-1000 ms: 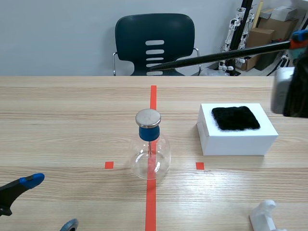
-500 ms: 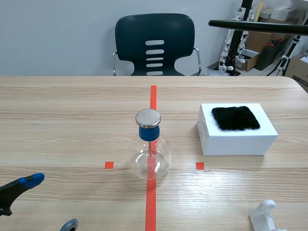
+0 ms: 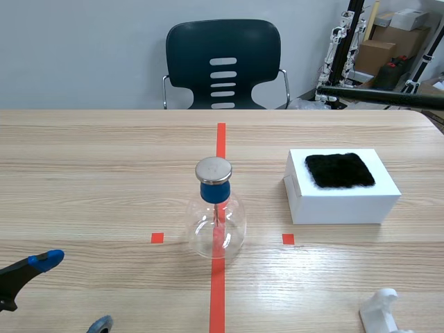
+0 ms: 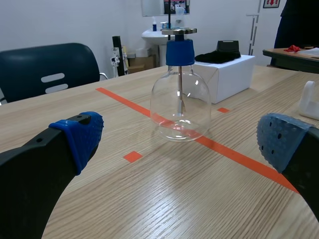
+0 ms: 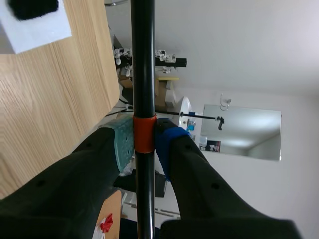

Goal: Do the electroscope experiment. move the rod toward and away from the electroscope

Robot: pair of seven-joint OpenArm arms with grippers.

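My right gripper (image 5: 144,142) is clamped on the black rod (image 3: 380,96), holding it high and well apart from the electroscope (image 3: 216,211) on the worktop (image 3: 104,173); my left gripper (image 4: 182,142) sits open. I judge this the away phase: next, bring the tip near its top.

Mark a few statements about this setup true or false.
1. The right claw is shut on the rod. True.
2. The rod touches the flask. False: it is in the air, well apart from it.
3. The left claw holds the flask. False: it is open, with the flask ahead of it.
4. The cloth lies on the box. True.
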